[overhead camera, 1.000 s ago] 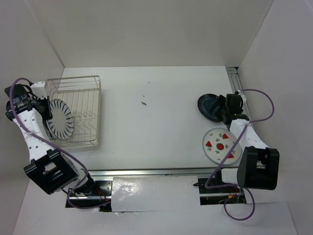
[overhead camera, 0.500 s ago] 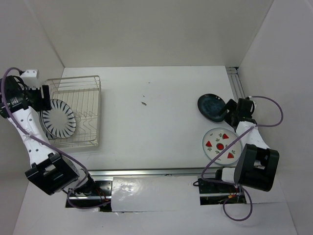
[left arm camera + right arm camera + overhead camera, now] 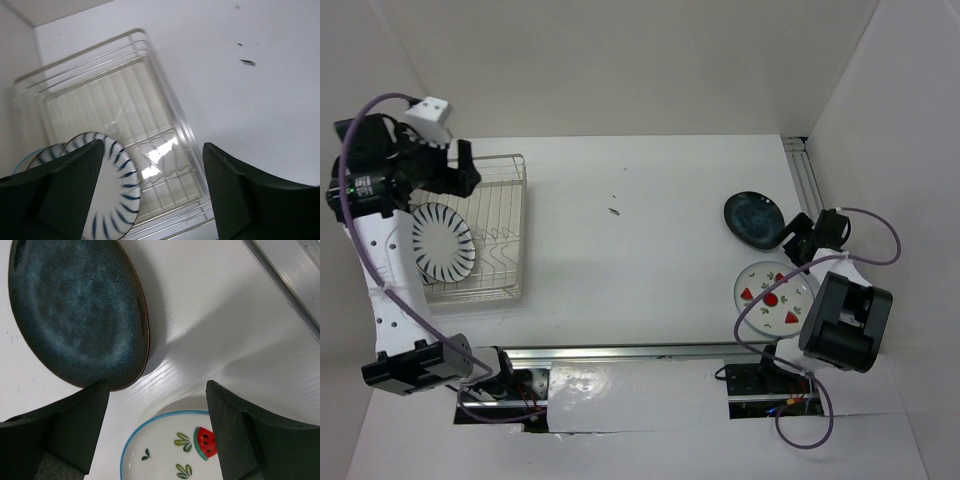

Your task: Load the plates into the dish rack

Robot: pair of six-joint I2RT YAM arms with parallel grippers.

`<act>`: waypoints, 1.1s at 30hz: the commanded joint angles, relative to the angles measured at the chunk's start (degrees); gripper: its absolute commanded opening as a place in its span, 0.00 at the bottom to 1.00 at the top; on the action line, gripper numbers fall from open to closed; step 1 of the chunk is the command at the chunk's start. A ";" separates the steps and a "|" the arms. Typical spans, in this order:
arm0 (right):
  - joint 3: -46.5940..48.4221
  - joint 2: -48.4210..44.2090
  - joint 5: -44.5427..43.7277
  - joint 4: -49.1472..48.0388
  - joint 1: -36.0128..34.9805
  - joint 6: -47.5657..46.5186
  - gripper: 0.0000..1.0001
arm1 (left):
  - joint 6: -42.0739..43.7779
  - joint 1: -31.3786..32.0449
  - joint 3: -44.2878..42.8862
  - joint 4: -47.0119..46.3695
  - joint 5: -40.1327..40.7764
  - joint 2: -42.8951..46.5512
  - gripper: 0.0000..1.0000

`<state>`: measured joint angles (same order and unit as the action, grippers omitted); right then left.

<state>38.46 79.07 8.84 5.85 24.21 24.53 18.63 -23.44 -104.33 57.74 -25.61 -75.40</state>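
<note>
Wire rack (image 3: pixel 510 215) at the far left of the table (image 3: pixel 640 270) is where our count starts. A striped plate (image 3: pixel 442 243) stands on edge among the tines on its left side. From the left wrist we also see a second striped rim (image 3: pixel 42 156) just behind it, toward the rack's wall. The rows to the right of those plates hold nothing that we can see.

We judge the job begun and well short of finished. Two plates lie flat on the table at the far right, well apart from the rack: a blue plate (image 3: pixel 753 218) and, nearer the arm bases, a watermelon plate (image 3: pixel 772 295). They lie close but not touching, since a strip of table shows between them in the right wrist view. Whether either hides another plate beneath it we cannot tell.

Our left gripper (image 3: pixel 463 170) hovers above the rack's far left corner with its fingers spread wide and nothing between them. Our right gripper (image 3: pixel 798 238) hangs over the gap between the blue plate and the watermelon plate. Its fingers are likewise spread and empty, touching neither as far as we can make out.

What is left, as we read it, is to carry both right-side plates across and slot them upright into the free tines.
</note>
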 commanded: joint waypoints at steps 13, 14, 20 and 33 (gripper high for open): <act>1.53 13.12 4.07 -13.14 0.67 1.83 0.73 | -9.84 25.63 5.98 -2.01 9.79 -4.31 0.92; 2.14 14.61 4.95 -14.62 0.67 2.53 0.73 | -9.84 25.64 6.68 -2.71 9.79 -4.32 0.92; 2.15 18.04 6.45 -18.15 0.67 4.91 0.61 | -10.98 26.69 9.32 -4.03 9.79 -6.95 0.91; 1.09 24.02 15.33 -25.36 0.67 5.96 0.21 | -10.99 28.28 12.05 -5.62 6.27 -9.24 0.89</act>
<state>40.75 100.47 22.00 -20.78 25.15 30.83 8.84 4.40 -92.73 54.00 -17.69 -84.66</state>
